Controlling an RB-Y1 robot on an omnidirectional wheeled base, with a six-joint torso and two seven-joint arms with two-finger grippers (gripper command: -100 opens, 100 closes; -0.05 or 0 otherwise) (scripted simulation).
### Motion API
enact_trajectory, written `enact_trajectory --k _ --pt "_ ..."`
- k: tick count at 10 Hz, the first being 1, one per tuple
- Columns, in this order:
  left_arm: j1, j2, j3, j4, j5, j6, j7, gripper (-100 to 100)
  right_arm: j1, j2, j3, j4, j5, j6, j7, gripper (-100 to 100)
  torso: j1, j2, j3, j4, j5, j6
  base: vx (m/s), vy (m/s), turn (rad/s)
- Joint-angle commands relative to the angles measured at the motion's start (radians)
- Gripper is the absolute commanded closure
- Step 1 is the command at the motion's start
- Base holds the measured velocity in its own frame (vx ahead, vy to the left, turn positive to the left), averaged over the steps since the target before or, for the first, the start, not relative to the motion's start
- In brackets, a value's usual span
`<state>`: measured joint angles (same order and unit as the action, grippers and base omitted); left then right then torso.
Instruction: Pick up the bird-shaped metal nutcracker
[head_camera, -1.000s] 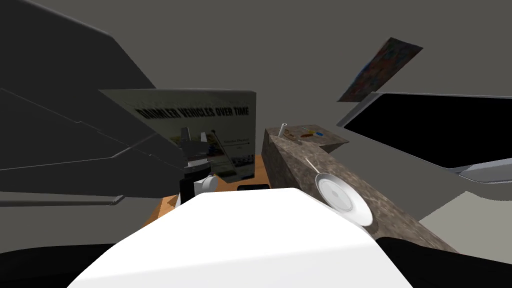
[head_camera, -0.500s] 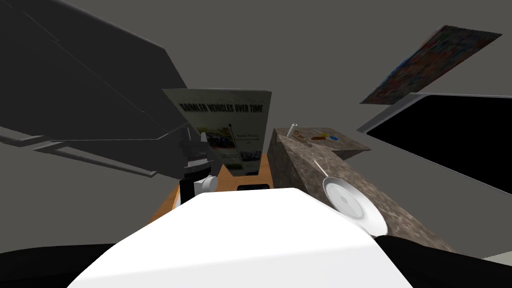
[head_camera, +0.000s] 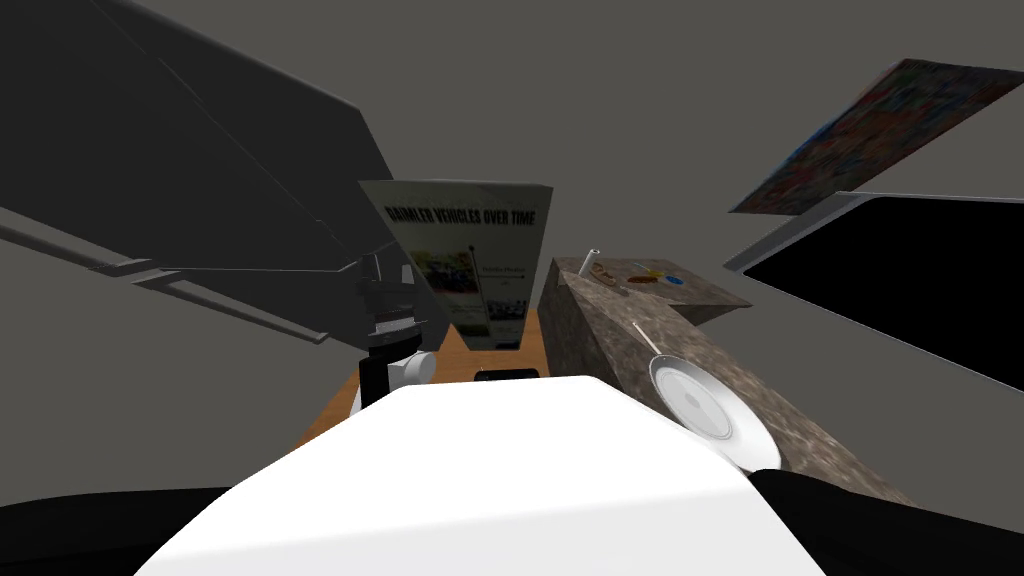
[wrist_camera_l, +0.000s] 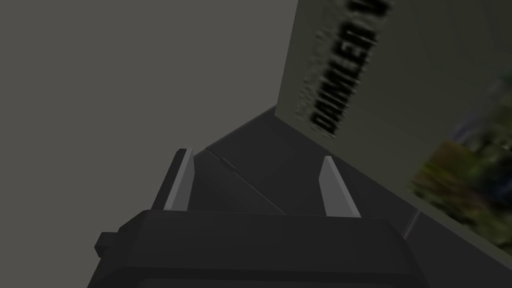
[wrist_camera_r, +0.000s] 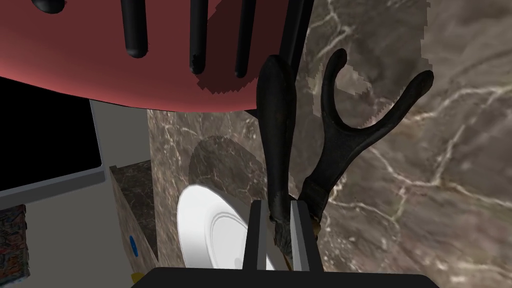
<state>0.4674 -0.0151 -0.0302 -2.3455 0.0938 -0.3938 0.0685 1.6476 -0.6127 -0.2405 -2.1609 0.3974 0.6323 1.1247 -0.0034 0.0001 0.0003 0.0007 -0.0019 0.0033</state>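
Note:
The nutcracker (wrist_camera_r: 278, 125) is a dark, bird-like piece with a long body and a forked tail (wrist_camera_r: 350, 135). In the right wrist view it lies against the brown marbled counter top (wrist_camera_r: 425, 165). My right gripper (wrist_camera_r: 279, 232) is shut on its narrow end, with both pale fingers (wrist_camera_r: 257, 235) pressing the sides. My left gripper (wrist_camera_l: 257, 185) stands open with nothing between its fingers. In the head view the left gripper (head_camera: 385, 285) is held up just left of a poster (head_camera: 470, 260).
A white plate-like pan (wrist_camera_r: 210, 225) lies on the counter right beside the right gripper; it is the white pan (head_camera: 700, 405) on the marbled counter (head_camera: 790, 430) at my right. A red surface with dark bars (wrist_camera_r: 100, 75) lies just past the nutcracker. Small items (head_camera: 640, 275) sit at the counter's far end.
The whole head picture has shifted: the poster and counter end have slid rightward as I turned. The left arm keeps its place in the picture.

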Motion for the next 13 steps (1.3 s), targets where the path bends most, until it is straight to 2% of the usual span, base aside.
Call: enact_trajectory --k 1,2,3,4,13 --pt "0.0 0.0 0.0 0.0 0.0 0.0 0.0 0 0.0 0.0 0.0 0.0 0.0 0.0 0.0 100 0.0 0.0 0.0 0.0 0.0 0.0 0.0 0.0 0.0" --pt "0.0 0.0 0.0 0.0 0.0 0.0 0.0 0 0.0 0.0 0.0 0.0 0.0 0.0 0.0 100 0.0 0.0 0.0 0.0 0.0 0.0 0.0 0.0 0.0" --pt "0.0 0.0 0.0 0.0 0.0 0.0 0.0 0 0.0 0.0 0.0 0.0 0.0 0.0 0.0 0 0.0 0.0 0.0 0.0 0.0 0.0 0.0 0.0 0.0" --pt "0.0 0.0 0.0 0.0 0.0 0.0 0.0 0 0.009 0.006 -0.003 -0.004 0.011 -0.015 0.002 100 -0.001 0.0 0.0 0.0 0.0 0.0 0.035 -0.033 -0.247" --pt "0.0 0.0 0.0 0.0 0.0 0.0 0.0 0 0.073 0.079 -0.034 -0.038 0.208 -0.247 0.061 100 -0.005 -0.007 -0.004 -0.002 -0.002 0.001 0.13 -0.041 -0.312"
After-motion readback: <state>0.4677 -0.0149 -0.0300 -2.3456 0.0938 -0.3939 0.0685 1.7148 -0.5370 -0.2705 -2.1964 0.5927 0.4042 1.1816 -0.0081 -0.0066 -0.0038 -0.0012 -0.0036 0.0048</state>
